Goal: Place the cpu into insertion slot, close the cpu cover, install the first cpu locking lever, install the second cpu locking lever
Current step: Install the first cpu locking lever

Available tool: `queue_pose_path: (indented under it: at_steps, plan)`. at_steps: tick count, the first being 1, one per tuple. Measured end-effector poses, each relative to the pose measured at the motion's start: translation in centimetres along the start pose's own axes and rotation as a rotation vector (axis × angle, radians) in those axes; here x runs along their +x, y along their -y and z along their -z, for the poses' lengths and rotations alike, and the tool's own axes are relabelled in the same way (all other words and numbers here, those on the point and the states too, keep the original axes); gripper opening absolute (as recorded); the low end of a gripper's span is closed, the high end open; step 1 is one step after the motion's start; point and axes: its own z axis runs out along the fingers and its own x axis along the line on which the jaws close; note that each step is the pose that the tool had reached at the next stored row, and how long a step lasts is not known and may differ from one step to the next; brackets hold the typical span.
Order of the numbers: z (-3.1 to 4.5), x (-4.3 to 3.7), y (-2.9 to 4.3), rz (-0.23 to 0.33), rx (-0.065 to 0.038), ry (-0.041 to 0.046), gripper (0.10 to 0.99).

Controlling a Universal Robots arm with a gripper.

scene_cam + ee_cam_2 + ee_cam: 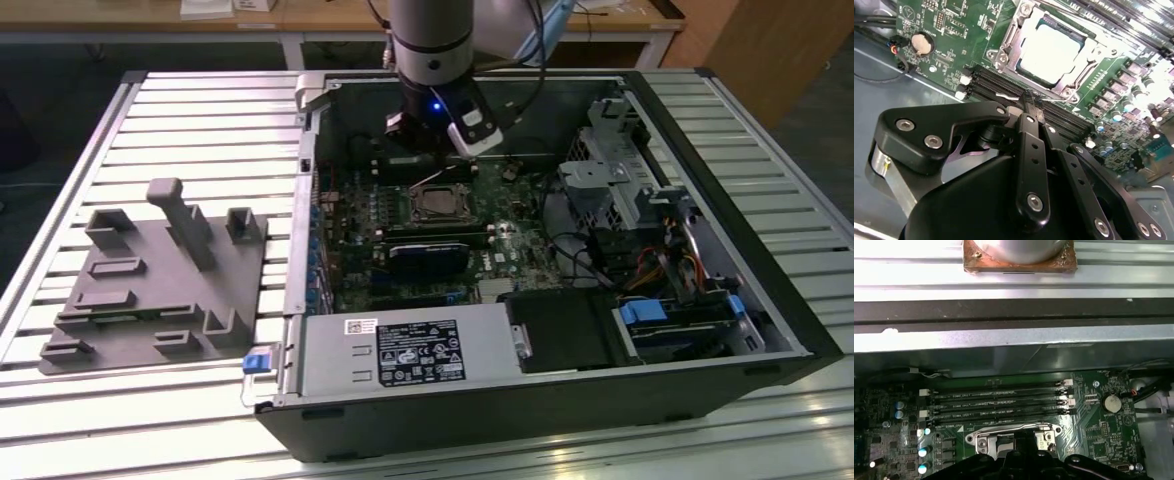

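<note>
— Where's the chip sitting?

— The pale silvery square cpu (1051,50) lies flat in the square, metal-rimmed insertion slot (411,206), near the middle of the green circuit board (954,20). The thin silvery cpu cover frame (1010,35) looks folded down around it, with the chip's face showing through its window. I judge that's what keeps it seated.

— And your pincer?

— My black gripper (1031,100) hangs at twelve o'clock of the slot in the exterior view. Its tips are drawn narrow, practically together, at a thin bright wire lever (1006,94) along the slot's edge. Whether I'm actually pinching it, I can't tell.

— Anything crowding you?

— The long black memory slots (999,402) run right under the gripper. In the exterior view, the grey case wall (354,105) stands close at twelve o'clock. A black card with a blue shroud (427,258) lies at six and bundled cables (601,255) at three, both apart from me.
</note>
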Motion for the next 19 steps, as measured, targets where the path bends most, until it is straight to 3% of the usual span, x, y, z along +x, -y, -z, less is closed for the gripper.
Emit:
queue_pose_path:
  at_steps: [6, 10, 19]
  plan:
    - [-0.26, 0.15, 0.07, 0.003, -0.011, 0.0246, 0.106]
    - [-0.66, 0.25, 0.17, 0.004, -0.016, 0.0295, 0.106]
    - [-1.72, 0.41, 0.11, -0.002, -0.016, 0.0317, 0.106]
